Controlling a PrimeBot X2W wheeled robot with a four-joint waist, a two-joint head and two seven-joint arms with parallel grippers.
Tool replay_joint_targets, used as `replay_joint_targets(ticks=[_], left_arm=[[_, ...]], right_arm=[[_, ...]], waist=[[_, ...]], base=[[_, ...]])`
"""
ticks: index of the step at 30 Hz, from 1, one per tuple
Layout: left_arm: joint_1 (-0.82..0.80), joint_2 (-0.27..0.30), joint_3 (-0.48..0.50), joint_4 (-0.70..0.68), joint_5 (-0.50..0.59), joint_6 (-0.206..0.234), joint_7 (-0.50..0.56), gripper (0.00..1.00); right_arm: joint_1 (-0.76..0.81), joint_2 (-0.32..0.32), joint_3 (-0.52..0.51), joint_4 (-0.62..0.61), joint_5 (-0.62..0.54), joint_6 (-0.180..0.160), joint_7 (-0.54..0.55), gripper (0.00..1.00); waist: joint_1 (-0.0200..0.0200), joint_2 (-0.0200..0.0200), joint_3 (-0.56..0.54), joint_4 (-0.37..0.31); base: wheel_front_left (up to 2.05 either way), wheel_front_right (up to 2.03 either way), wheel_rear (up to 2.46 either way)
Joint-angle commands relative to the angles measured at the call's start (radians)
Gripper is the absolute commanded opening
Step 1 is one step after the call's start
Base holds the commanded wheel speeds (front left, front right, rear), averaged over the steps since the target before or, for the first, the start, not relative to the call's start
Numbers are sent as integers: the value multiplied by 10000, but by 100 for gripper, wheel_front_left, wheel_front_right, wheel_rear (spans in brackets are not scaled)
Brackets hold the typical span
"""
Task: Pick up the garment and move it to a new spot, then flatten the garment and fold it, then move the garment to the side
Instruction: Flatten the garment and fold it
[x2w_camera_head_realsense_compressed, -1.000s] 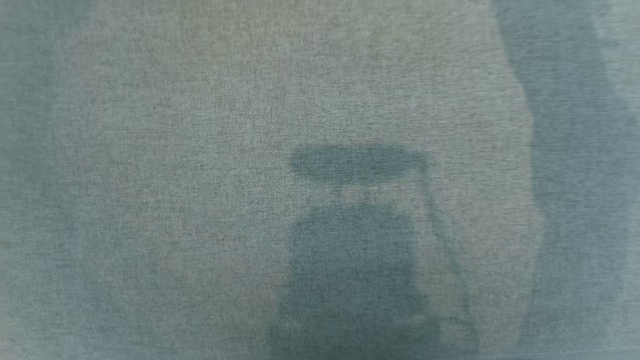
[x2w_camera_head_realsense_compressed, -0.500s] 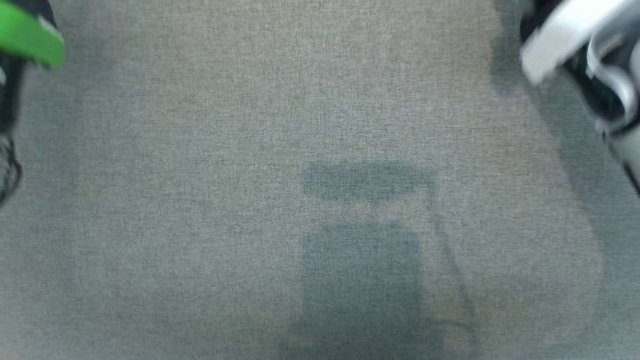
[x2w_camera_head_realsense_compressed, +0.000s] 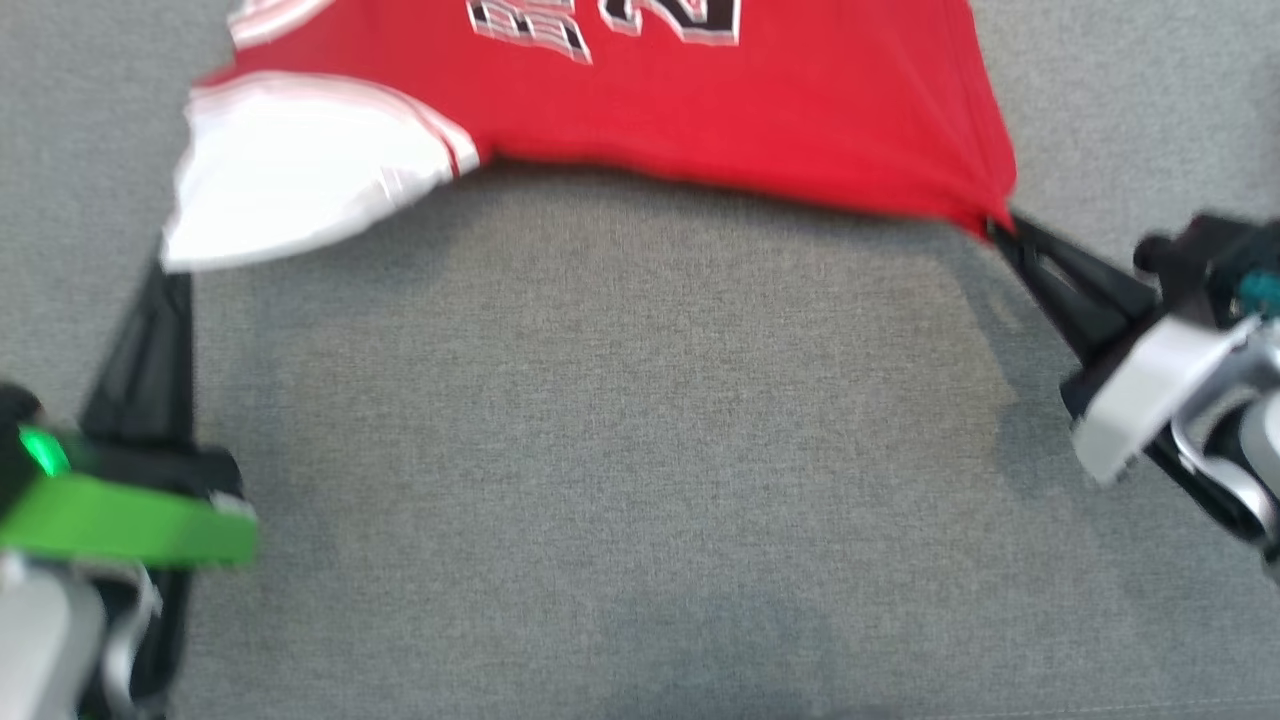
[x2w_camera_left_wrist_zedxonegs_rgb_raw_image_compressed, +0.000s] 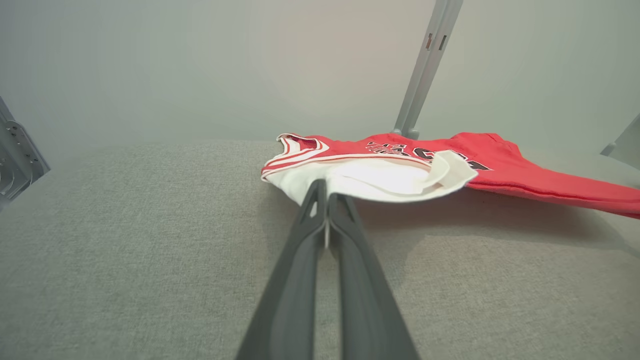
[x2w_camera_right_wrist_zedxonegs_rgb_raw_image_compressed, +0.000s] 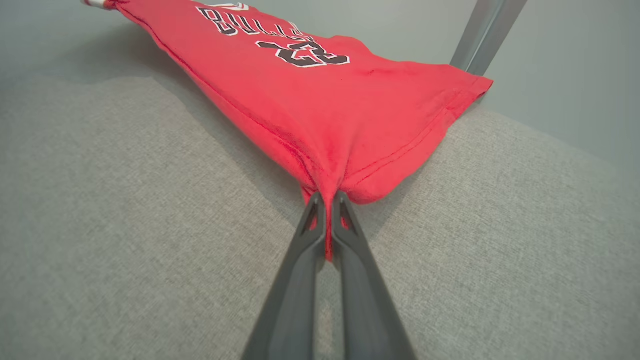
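The garment (x2w_camera_head_realsense_compressed: 700, 110) is a red jersey with black-and-white lettering and a white sleeve at its left end. It stretches across the top of the head view, slightly raised between both grippers. My left gripper (x2w_camera_head_realsense_compressed: 165, 265) is shut on the white part (x2w_camera_left_wrist_zedxonegs_rgb_raw_image_compressed: 380, 180) of the garment, as the left wrist view also shows for my left gripper (x2w_camera_left_wrist_zedxonegs_rgb_raw_image_compressed: 326, 192). My right gripper (x2w_camera_head_realsense_compressed: 995, 232) is shut on the red hem corner, which bunches between the fingertips of my right gripper (x2w_camera_right_wrist_zedxonegs_rgb_raw_image_compressed: 326, 200) with the garment (x2w_camera_right_wrist_zedxonegs_rgb_raw_image_compressed: 330, 100) spreading away beyond them.
The grey fabric table surface (x2w_camera_head_realsense_compressed: 620, 430) lies under everything and spreads wide in front of the garment. A grey metal post (x2w_camera_left_wrist_zedxonegs_rgb_raw_image_compressed: 422, 70) rises behind the table, and the same post (x2w_camera_right_wrist_zedxonegs_rgb_raw_image_compressed: 487, 35) stands past the garment's far corner. A metal bracket (x2w_camera_left_wrist_zedxonegs_rgb_raw_image_compressed: 17, 155) sits at the left.
The arms and garment have come down into the head camera's view: earlier it showed bare grey cloth with a shadow, then the arms' edges. Now the garment and both shut grippers are in its picture.
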Motion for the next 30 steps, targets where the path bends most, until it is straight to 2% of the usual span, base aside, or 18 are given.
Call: replay_joint_targets(ticks=[1,4,6,10,13,17,20,22,25,30], left_arm=[[501,89,3,-294,34,214,12,0],[2220,-57,-77,-1557,-317,965,211,0],[3052,40,-172,-2205,-499,1369,486,0],[4398,43,-355,-3308,-784,2138,1017,0],[5096,154,-657,-4073,-838,2489,1406,0],[5792,197,-580,-4895,-990,2916,1438,0],[5763,341,-614,-5211,-1059,2823,1618,0],[5341,487,-605,-5197,-984,2694,1803,0],[4420,671,-458,-5065,-898,2561,2177,0],[2222,1299,-343,-4611,-781,2134,3492,0]], right_arm=[[421,-183,-74,-192,-129,-1,115,0],[1822,-682,-646,-988,-179,-1,621,0],[2851,-963,-1134,-1552,-166,-1,1081,0],[4568,-1197,-2227,-2593,-254,-3,1909,0],[5944,-1021,-3220,-3358,-126,-1,2471,0],[7863,-530,-4767,-4595,-124,-1,3238,0],[8753,-164,-5470,-5597,-51,-1,3813,0],[8829,-167,-5488,-5983,24,-1,4164,0],[8005,-135,-4974,-6129,391,1,4427,0],[5733,-45,-3659,-5196,1017,-1,4551,0]], waist=[[1,0,-793,117],[1,0,-1154,317],[1,0,-1324,517],[1,0,-1567,773],[1,0,-1559,1015],[1,0,-1342,1267],[1,0,-1007,1184],[1,0,-743,989],[1,0,-222,557],[1,0,692,-73]], base=[[0,0,0],[0,0,0],[0,0,0],[0,0,0],[0,0,0],[0,0,0],[0,0,0],[0,0,0],[0,0,0],[0,0,0]])
